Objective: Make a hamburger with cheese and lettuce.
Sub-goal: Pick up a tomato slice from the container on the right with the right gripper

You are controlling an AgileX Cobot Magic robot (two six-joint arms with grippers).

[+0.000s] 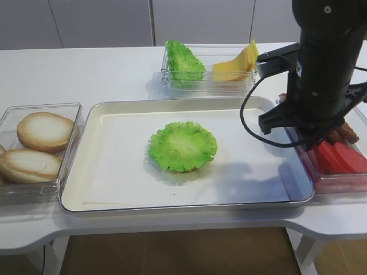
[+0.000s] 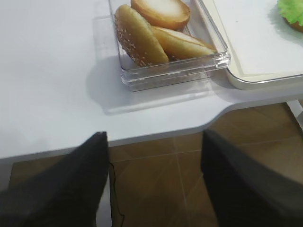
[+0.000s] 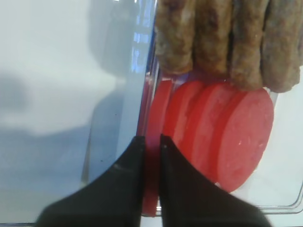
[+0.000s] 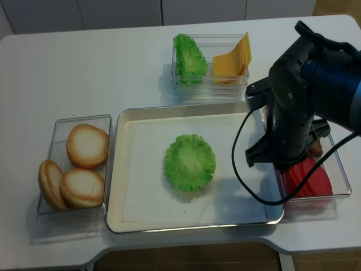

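So the hamburger (image 1: 183, 146) so far is just a lettuce leaf on a bun, sitting dead centre on the white tray (image 1: 114, 195). You can barely see the bun under the leaf. Spare lettuce (image 1: 183, 62) and the cheese (image 1: 238, 64) slices stand in a clear bin (image 1: 209, 86) at 12 o'clock from the tray, lettuce on the left half, cheese on the right.

The right gripper (image 3: 151, 142) is down in the clear bin at 3 o'clock, where the red round slices (image 3: 227, 132) are stacked on edge with brown patties (image 3: 227, 42) just behind them. Its jaws are only a sliver apart, pinched either side of the leftmost red slice.

The left gripper (image 2: 154, 175) hangs off the table's front edge over the floor, jaws wide apart with nothing between them. Plain bun halves (image 1: 40, 146) sit in their bin (image 1: 69, 172) at 9 o'clock
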